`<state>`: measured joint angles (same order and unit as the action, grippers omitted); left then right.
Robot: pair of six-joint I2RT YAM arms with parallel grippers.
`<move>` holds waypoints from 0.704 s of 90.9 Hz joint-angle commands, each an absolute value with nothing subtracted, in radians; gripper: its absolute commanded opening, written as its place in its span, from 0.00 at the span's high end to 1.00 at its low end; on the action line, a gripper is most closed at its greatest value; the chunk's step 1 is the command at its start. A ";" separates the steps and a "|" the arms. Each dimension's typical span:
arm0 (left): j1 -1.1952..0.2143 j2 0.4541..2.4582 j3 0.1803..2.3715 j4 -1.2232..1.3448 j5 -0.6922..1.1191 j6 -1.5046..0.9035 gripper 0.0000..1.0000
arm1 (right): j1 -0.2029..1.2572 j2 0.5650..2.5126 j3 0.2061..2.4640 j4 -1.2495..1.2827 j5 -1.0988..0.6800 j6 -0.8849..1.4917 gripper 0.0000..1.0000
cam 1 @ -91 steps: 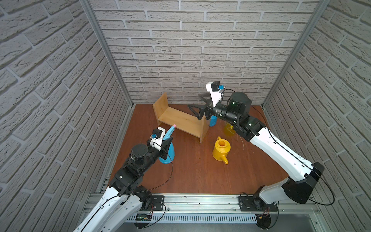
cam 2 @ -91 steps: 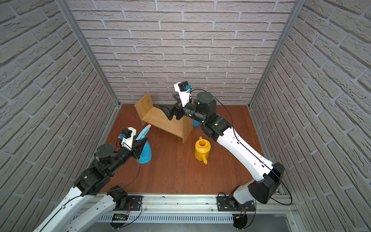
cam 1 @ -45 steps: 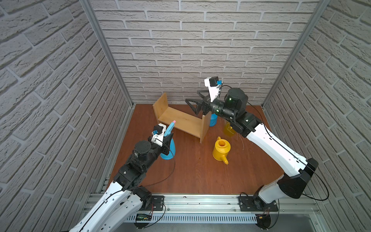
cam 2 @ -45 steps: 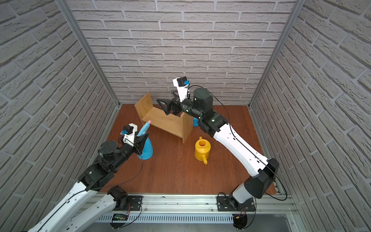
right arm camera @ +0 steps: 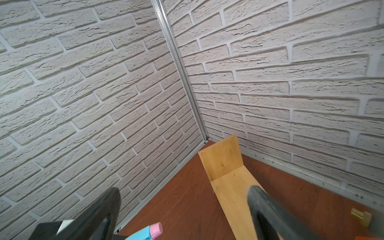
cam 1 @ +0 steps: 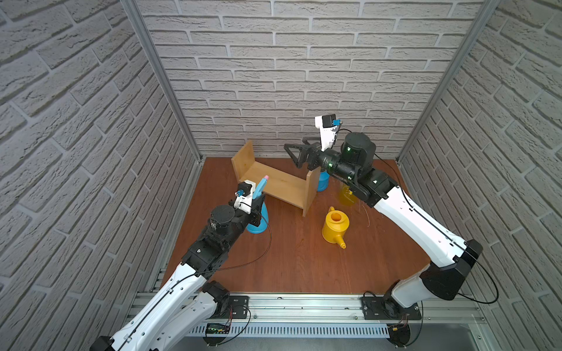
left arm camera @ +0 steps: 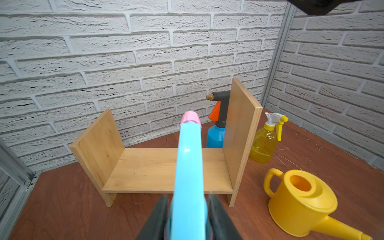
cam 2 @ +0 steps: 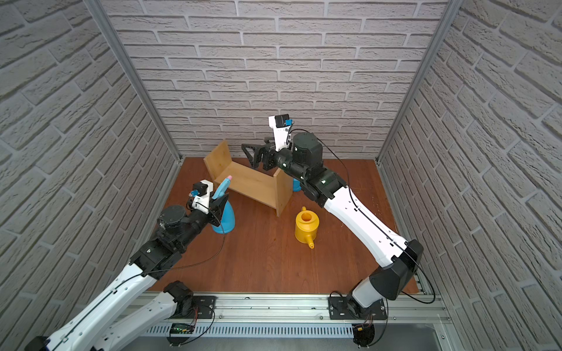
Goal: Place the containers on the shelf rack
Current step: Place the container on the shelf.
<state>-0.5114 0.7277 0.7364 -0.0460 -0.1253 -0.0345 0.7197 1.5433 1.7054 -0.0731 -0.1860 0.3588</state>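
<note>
A little left of centre in both top views, the left gripper (cam 1: 258, 201) is clamped on the neck of the light-blue spray bottle (cam 1: 257, 223). In the left wrist view its black fingers (left arm camera: 158, 216) press both sides of the neck. The bottle leans toward the rack, and its pink nozzle tip overlaps the board's front edge in a top view. Whether its base has left the table (cam 1: 304, 267) I cannot tell.

Next, upper centre of the frame, comes the shelf rack (cam 1: 282, 185), set askew. Its left end panel sits close to the back corner of the brick wall (cam 1: 273, 76), and bare board runs between the two uprights.

Just right of that, the right gripper (cam 1: 296, 152) hovers over the rack's back right part, jaws spread wide with nothing in them.

The blue pump sprayer (cam 1: 322, 182) stands just behind the right end panel, tight against its edge. The yellow watering can (cam 1: 334, 226) sits lower, in front of that panel and apart from it, spout pointing to the lower right. The translucent yellow spray bottle (cam 1: 346, 197) is half hidden under the right arm.

A broad stretch of bare table spans the lower middle, between the two arms.
</note>
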 commanded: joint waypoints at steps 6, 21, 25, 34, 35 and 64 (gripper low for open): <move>-0.476 0.775 0.750 0.058 -0.120 -0.034 1.00 | 0.717 1.488 1.701 -0.078 -0.128 0.309 0.01; -0.426 0.811 0.753 0.099 -0.080 -0.009 1.00 | 0.718 1.528 1.748 -0.084 -0.162 0.268 0.01; -0.417 0.811 0.751 0.106 -0.059 -0.001 1.00 | 0.718 1.534 1.763 -0.089 -0.184 0.267 0.01; -0.396 0.819 0.742 0.138 -0.058 0.026 1.00 | 0.731 1.527 1.739 -0.067 -0.196 0.264 0.01; -0.390 0.822 0.742 0.144 -0.058 0.028 1.00 | 0.732 1.525 1.735 -0.066 -0.200 0.262 0.01; -0.263 1.033 0.819 0.272 0.098 0.019 1.00 | 0.752 1.446 1.674 -0.219 -0.207 0.105 0.01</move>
<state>-0.2897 0.9668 0.7662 0.1265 0.0238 0.0055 0.7483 1.5105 1.7050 -0.1883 -0.2062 0.1761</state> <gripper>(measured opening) 0.341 0.994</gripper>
